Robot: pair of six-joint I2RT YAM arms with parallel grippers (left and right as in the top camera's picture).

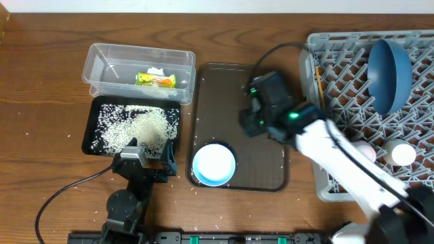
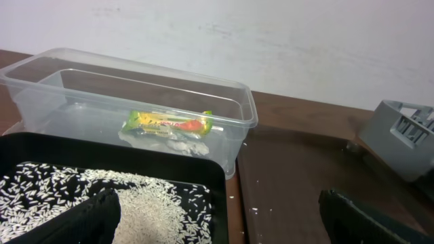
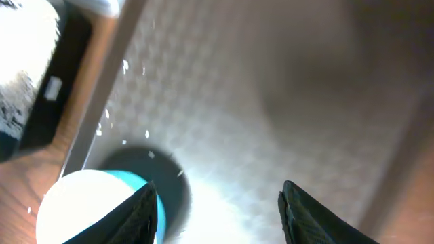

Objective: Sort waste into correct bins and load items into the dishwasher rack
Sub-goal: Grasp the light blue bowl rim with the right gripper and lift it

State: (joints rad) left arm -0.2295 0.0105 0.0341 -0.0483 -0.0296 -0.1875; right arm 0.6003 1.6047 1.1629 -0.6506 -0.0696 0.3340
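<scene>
1. Right hand (image 3: pixel 218 213) is hanging over the brown tray (image 1: pixel 258 163) at mid-desk, fingers apart, gripping nothing. The wrist view is blurring, so I can't judge its height.
2. The bowl (image 1: pixel 214 164) is sitting upright in the tray's corner nearest the desk's near edge, just left of the hand. It looks like the only dish not yet in the rack (image 1: pixel 339 88).
3. Risk: the bowl is sitting close to the tray lip. A finger coming down outside the rim could be catching the lip, tipping the bowl or dragging the tray.
4. Risk: the rim is looking smooth and round. A shallow pinch could be slipping mid-carry and dropping the bowl on the desk.
5. The rack along the right edge is filling up: blue bowl (image 1: pixel 389 73) leaning at the far side, pink cup (image 1: pixel 367 150) and white cup (image 1: pixel 401 155) nearer, chopsticks (image 1: pixel 318 83) by the left wall. A careless drop-in could be knocking the cups or blue bowl.
6. Left hand (image 2: pixel 220 200) is idling with fingers apart and empty, at the near right corner of the black tray (image 1: pixel 87 132) holding the rice (image 1: pixel 135 127). A bump there could be spilling grains.
7. The tub (image 1: pixel 102 68) toward the far left corner is holding the wrapper (image 1: pixel 156 80) and tissue (image 1: pixel 157 70). That part is looking sorted.
8. Stray grains are lying on the brown tray. Whether any are inside the bowl, I can't tell.
</scene>
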